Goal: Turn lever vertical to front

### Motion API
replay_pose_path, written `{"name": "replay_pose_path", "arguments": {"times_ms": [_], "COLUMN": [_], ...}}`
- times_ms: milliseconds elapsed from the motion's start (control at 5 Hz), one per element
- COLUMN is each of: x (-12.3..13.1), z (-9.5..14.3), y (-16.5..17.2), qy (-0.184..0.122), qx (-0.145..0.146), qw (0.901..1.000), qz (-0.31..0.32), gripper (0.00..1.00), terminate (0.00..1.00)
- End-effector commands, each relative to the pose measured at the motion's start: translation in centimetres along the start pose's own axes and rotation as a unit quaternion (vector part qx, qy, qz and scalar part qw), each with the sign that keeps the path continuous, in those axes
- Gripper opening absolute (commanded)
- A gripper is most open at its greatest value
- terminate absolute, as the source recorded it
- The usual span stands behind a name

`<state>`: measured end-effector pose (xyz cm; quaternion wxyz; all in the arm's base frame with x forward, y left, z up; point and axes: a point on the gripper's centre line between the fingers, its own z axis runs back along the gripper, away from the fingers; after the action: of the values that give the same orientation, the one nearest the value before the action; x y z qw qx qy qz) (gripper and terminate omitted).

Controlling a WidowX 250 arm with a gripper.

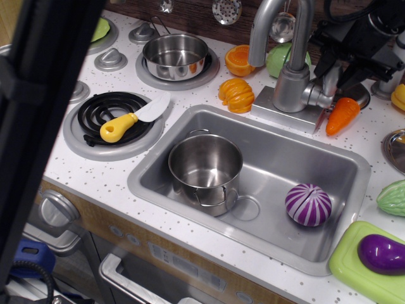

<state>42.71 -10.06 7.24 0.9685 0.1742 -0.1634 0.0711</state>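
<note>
Up at the far right of the sink (190,130), the lever (330,79) stands off a short stub on the right side of the faucet body (292,88), its long axis roughly upright with the paddle tip pointing up. The black end effector (335,66) has its fingers spread on either side of the paddle; whether they touch it cannot be told.

The table (114,171) is a white speckled toy kitchen counter with a dark wood wall behind.

Just right of the lever lies an orange carrot (342,115). The tall curved spout (278,25) rises beside it. In the sink sit a steel pot (205,168) and a purple-and-white onion (308,204). A yellow-handled knife (130,120) rests on the black burner (114,114).
</note>
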Motion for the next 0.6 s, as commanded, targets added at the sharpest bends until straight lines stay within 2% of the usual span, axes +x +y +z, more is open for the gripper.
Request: {"name": "replay_pose_path", "arguments": {"times_ms": [0,200,400], "x": [-0.7,-1.2,-1.6], "z": [2.8,2.6,1.8], "y": [-0.6,-0.8,-0.7], "qy": [-0.004,0.006,0.024], "qx": [-0.038,-0.042,-0.057], "qw": [0.9992,0.999,0.9981], "qz": [0.01,0.011,-0.001], "gripper": [0.0,0.0,0.0], "terminate": [0.0,0.0,0.0]}}
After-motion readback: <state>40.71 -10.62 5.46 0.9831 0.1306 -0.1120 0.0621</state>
